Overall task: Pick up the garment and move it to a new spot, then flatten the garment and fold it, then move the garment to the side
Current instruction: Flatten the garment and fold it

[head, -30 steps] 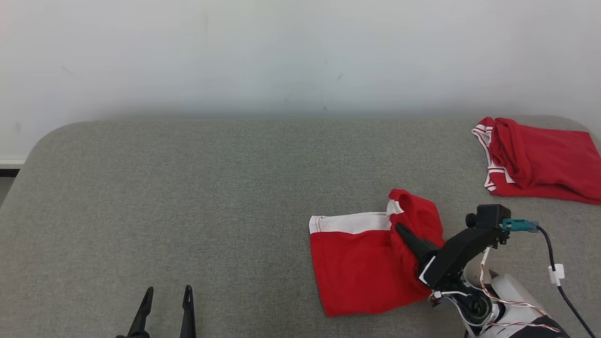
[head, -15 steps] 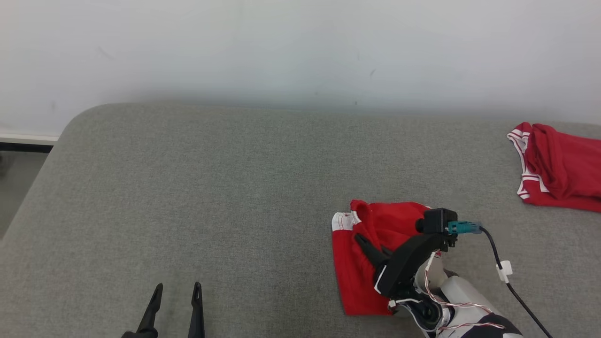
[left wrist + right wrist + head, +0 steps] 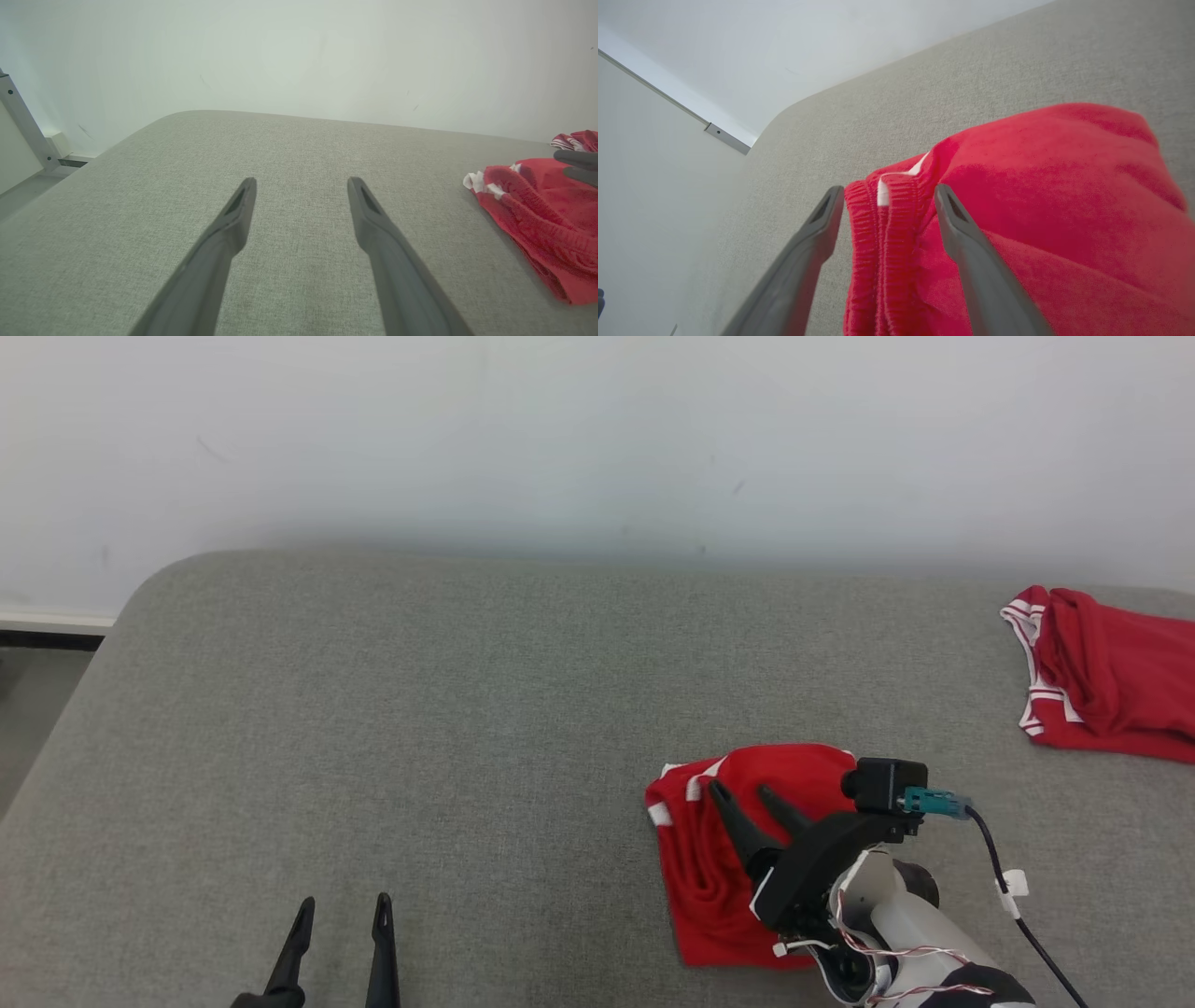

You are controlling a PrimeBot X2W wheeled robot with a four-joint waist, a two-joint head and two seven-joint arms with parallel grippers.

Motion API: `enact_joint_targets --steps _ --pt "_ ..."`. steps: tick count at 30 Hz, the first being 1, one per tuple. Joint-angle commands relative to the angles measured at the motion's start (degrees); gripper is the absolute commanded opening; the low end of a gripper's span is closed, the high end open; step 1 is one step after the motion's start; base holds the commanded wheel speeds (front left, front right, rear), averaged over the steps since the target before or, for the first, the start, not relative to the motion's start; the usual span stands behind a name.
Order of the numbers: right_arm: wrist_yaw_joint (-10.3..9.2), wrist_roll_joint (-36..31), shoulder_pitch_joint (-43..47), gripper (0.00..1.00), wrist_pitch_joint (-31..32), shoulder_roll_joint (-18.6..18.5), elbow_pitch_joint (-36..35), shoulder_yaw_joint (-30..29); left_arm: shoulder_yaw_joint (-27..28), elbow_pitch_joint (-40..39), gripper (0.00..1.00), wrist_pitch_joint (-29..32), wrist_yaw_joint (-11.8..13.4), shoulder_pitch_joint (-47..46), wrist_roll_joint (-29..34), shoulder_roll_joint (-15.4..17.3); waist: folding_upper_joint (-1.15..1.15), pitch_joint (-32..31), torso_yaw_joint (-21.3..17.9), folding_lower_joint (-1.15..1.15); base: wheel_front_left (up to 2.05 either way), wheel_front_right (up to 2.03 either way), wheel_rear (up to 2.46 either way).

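R wrist: garment waistband (image 3: pixel 887 233) ribbing close-up.

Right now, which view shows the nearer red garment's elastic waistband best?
The right wrist view: the ribbed waistband lies close up between the right gripper fingers. The head view shows it small, at the garment left edge; the left wrist view, from the side.

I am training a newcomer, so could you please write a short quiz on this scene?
1. True or false: the right pincer is shut on the red garment beneath it.
2. The left pincer hovers over: A) bare gray table, B) the garment, C) a box?
3. How many red garments lie on the table?
Key: 1 false, its jaws stand open; 2 A; 3 two, the second garment at the far right.
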Motion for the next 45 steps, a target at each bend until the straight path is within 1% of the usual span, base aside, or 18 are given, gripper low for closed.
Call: enact_joint_targets --steps 1,5,9,13,14,15,18,21,23,28,34,39,45 --pt "0.13 0.74 0.98 1.0 -1.67 -0.52 -0.99 -0.48 0.26 -0.06 1.0 -0.16 0.09 0.88 0.44 -0.07 0.0 -0.75 -0.9 0.0 0.0 0.0 0.0" --pt "0.13 0.23 2.18 1.0 -7.08 -2.7 -4.12 -1.17 1.22 -0.42 1.0 -0.16 -0.01 1.25 0.91 -0.07 0.0 -1.41 -2.29 0.0 0.0 0.0 0.0" --pt "0.13 -1.69 3.93 1.0 -13.22 -5.22 -6.47 -2.81 2.34 -0.94 1.0 -0.16 -0.04 1.99 1.37 -0.07 0.0 -1.6 -3.77 0.0 0.0 0.0 0.0" --pt "0.12 -6.78 5.86 1.0 -16.67 -8.08 -9.63 -4.49 3.42 -1.39 1.0 -0.16 0.01 2.13 1.45 -0.08 0.0 -1.45 -5.18 0.0 0.0 0.0 0.0" --pt "0.13 -7.94 6.7 1.0 -17.0 -8.31 -10.47 -5.45 3.66 -1.56 1.0 -0.16 0.06 2.15 1.53 -0.08 0.0 -1.42 -5.54 0.0 0.0 0.0 0.0" --pt "0.12 -10.35 8.41 1.0 -17.36 -8.58 -12.52 -8.1 4.09 -1.71 1.0 -0.16 0.12 2.15 1.67 -0.05 0.0 -1.36 -6.15 0.0 0.0 0.0 0.0" --pt "0.12 -13.91 12.08 1.0 -17.34 -7.62 -17.04 -14.4 4.42 -1.92 1.0 -0.16 0.04 1.99 1.79 -0.08 0.0 -1.22 -6.89 0.0 0.0 0.0 0.0" --pt "0.12 -18.23 16.12 1.0 -17.37 -6.28 -21.65 -18.77 4.57 -2.2 1.0 -0.16 -0.03 1.84 1.77 -0.06 0.0 -1.13 -7.51 0.0 0.0 0.0 0.0" --pt "0.13 -19.31 17.36 1.0 -17.38 -5.78 -23.03 -19.75 4.61 -2.35 1.0 -0.16 0.04 1.84 1.9 -0.07 0.0 -1.13 -7.72 0.0 0.0 0.0 0.0" --pt "0.12 -23.76 23.5 1.0 -17.39 -2.25 -29.52 -24.01 4.68 -3.0 1.0 -0.16 0.2 1.9 2.44 -0.07 0.0 -1.24 -8.37 0.0 0.0 0.0 0.0" --pt "0.12 -26.52 28.7 1.0 -17.39 1.73 -33.22 -25.78 4.79 -3.44 1.0 -0.16 0.64 2.01 3.32 -0.07 0.0 -1.54 -8.55 0.0 0.0 0.0 0.0" --pt "0.12 -29.0 31.15 1.0 -17.4 3.53 -34.52 -25.82 4.55 -3.11 1.0 -0.16 0.99 2.45 4.12 -0.07 0.0 -1.88 -8.39 0.0 0.0 0.0 0.0" --pt "0.12 -31.52 32.87 1.0 -17.39 4.59 -35.09 -25.03 4.08 -2.69 1.0 -0.16 0.85 3.35 5.09 -0.07 0.0 -2.11 -8.05 0.0 0.0 0.0 0.0"
